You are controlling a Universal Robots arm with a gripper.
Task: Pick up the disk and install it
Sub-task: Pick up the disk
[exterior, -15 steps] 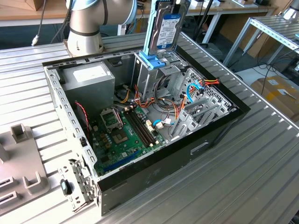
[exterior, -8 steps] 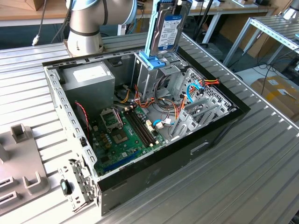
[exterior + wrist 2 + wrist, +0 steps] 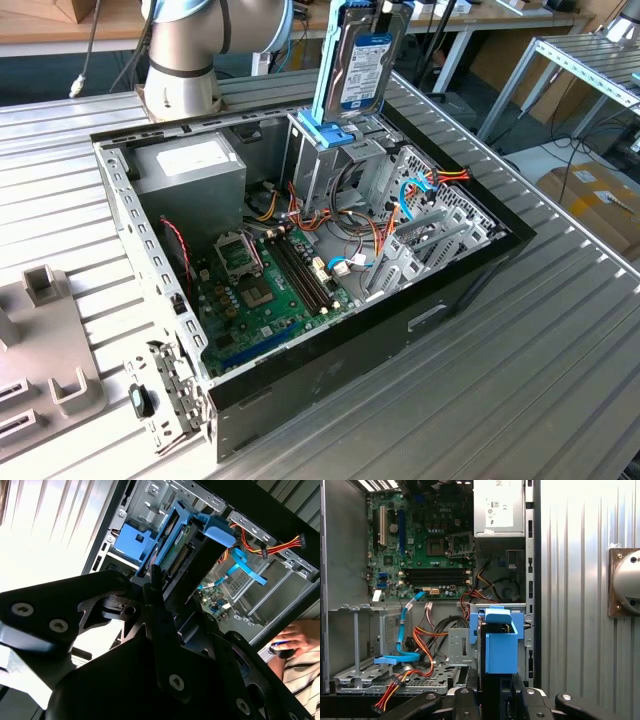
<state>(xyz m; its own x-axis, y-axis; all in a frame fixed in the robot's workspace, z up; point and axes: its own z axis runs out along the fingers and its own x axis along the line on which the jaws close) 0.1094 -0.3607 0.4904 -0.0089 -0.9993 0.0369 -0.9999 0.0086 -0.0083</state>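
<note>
- So, the gripper (image 3: pixel 495 692) is clamped on the disk (image 3: pixel 362 65), holding it upright by its top end.
- The disk's lower end hangs right over the blue latch (image 3: pixel 325 132) on the drive cage (image 3: pixel 335 175) inside the open computer case (image 3: pixel 430 310).
- The case lies on a ribbed metal table (image 3: pixel 520 340), and a cardboard box (image 3: pixel 590 195) sits on the floor at the exterior view's right.

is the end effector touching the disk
Touching: in the first wrist view the end effector is clamped on the near end of the disk.

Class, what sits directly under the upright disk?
The blue latch atop the metal drive cage. The cage's inside is hidden by the disk and its own walls.
</note>
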